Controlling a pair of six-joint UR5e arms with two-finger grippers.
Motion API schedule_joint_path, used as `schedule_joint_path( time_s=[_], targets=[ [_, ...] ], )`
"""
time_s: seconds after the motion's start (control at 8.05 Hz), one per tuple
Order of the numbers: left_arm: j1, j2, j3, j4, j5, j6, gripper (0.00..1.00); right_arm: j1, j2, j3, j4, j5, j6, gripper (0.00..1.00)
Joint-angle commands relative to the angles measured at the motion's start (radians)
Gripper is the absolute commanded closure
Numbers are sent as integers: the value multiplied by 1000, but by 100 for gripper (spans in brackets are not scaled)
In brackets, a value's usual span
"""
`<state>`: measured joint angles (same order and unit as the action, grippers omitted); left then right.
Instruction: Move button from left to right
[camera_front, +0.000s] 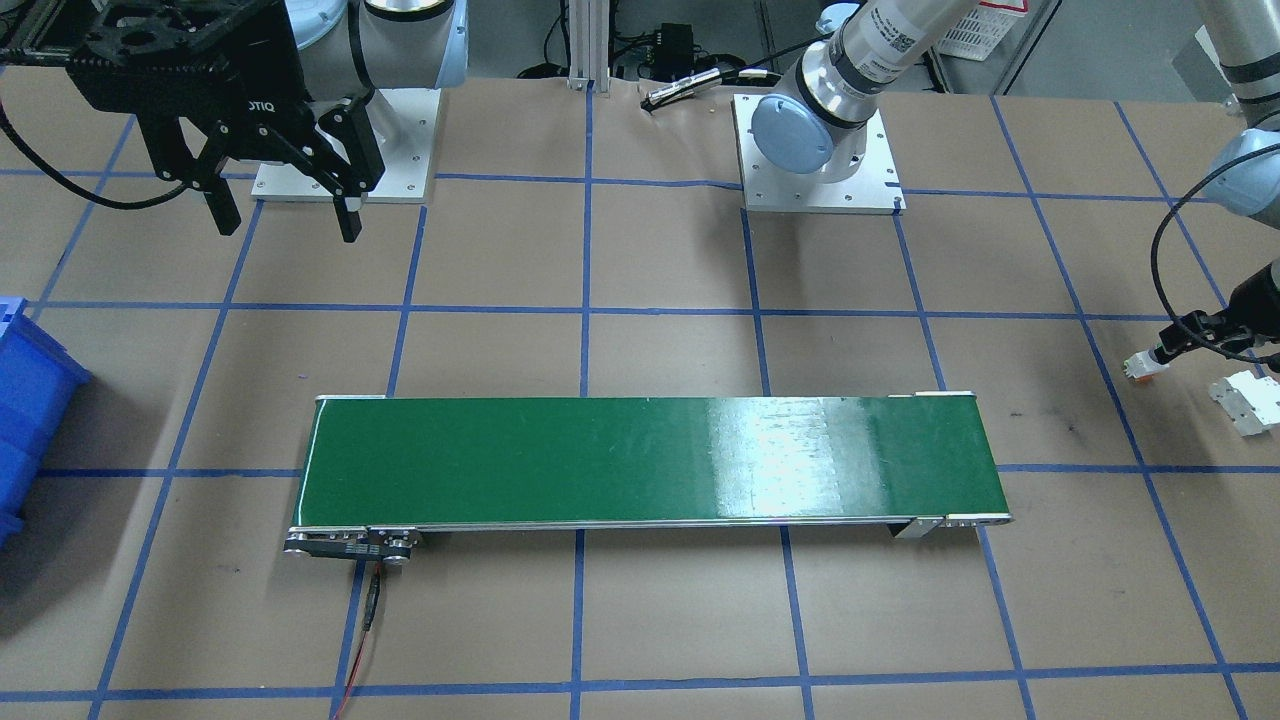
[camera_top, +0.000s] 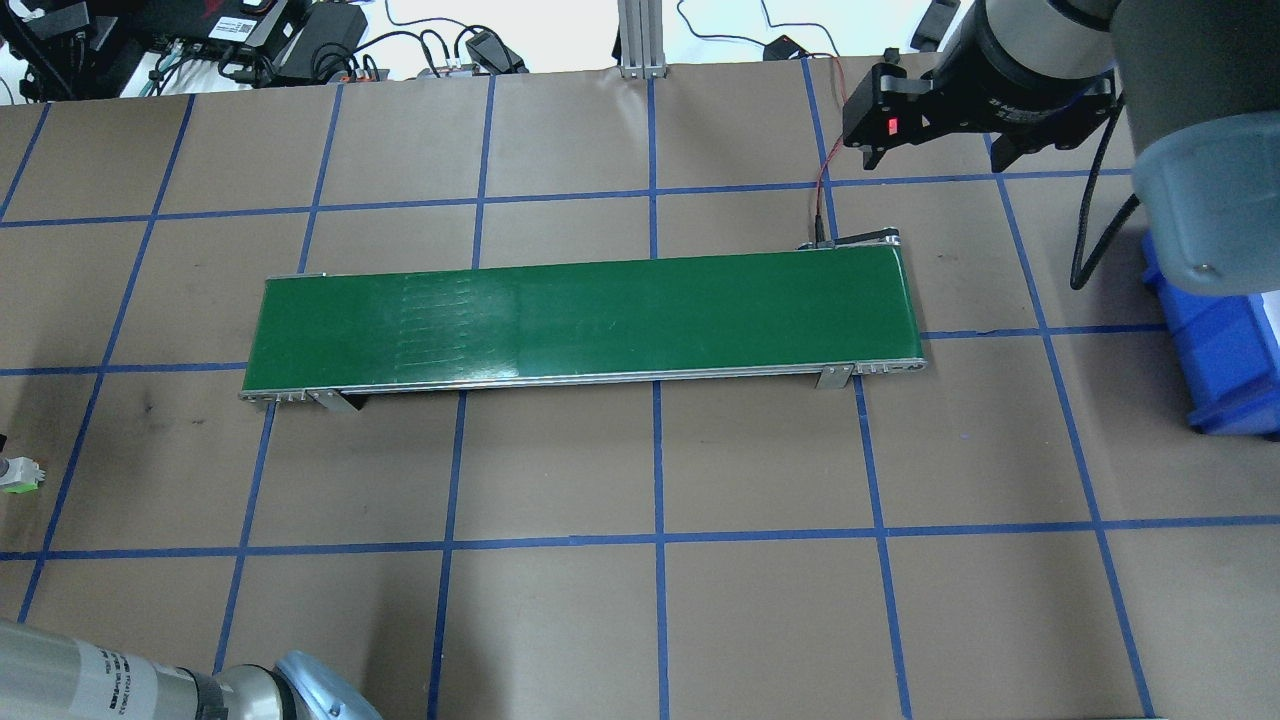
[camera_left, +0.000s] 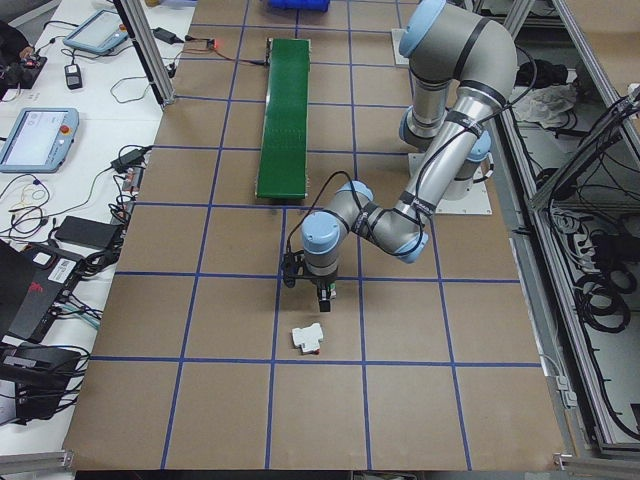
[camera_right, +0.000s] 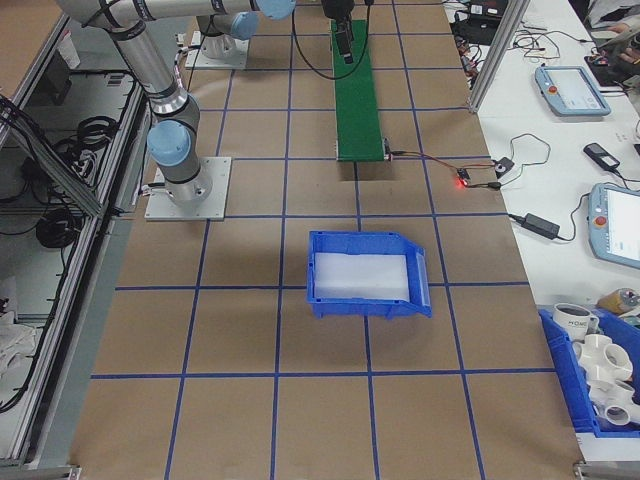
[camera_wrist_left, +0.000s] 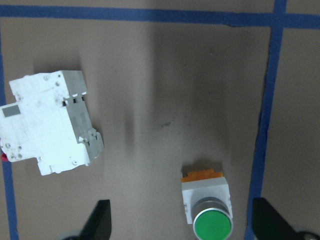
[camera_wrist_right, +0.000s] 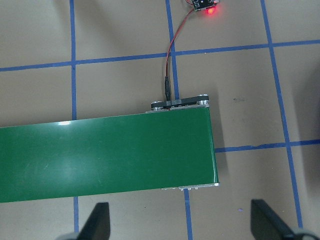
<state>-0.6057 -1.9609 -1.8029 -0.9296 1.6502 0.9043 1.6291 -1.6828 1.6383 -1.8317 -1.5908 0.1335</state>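
While the button (camera_wrist_left: 206, 207) stands upright on the paper-covered table (camera_front: 660, 640), the left gripper (camera_wrist_left: 182, 227) hangs just above it with jaws spread wide and nothing between them. In the left wrist view the two dark fingertips (camera_wrist_left: 100, 220) stand well apart at the bottom edge; the button sits between them, nearer the one at right, green cap toward the camera's lower edge and orange base away from it. A white breaker (camera_wrist_left: 47, 122) lies apart from the button at upper left of that view, tilted, beside a blue tape line. In the front-facing view the button (camera_front: 1143, 364) shows at the far right edge, just below the left gripper's tip, with the breaker (camera_front: 1247, 400) near it; both lie well clear of the green conveyor (camera_front: 640, 460) at the table's middle. In the overhead view the button (camera_top: 20, 472) shows at the left edge.

The right gripper (camera_front: 282, 215) hovers high over the conveyor's other end, jaws also wide apart and empty; its wrist view looks down on the belt end (camera_wrist_right: 150, 150), a red-black wire (camera_wrist_right: 172, 55) and a lit red board (camera_wrist_right: 207, 6). A blue bin (camera_right: 365, 272) rests on the table on the robot's right.
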Motion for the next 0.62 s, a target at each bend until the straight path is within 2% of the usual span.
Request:
schedule_joint_path(
  time_s=[0.0, 0.12, 0.25, 0.5],
  targets=[
    [0, -12, -7, 0, -18, -5, 0, 0, 0, 0, 0, 0, 0, 0],
    [0, -33, -7, 8, -23, -4, 0, 0, 0, 0, 0, 0, 0, 0],
    [1, -54, -7, 9, -58, -4, 0, 0, 0, 0, 0, 0, 0, 0],
    [3, -67, -9, 9, -61, -4, 0, 0, 0, 0, 0, 0, 0, 0]
  ],
)
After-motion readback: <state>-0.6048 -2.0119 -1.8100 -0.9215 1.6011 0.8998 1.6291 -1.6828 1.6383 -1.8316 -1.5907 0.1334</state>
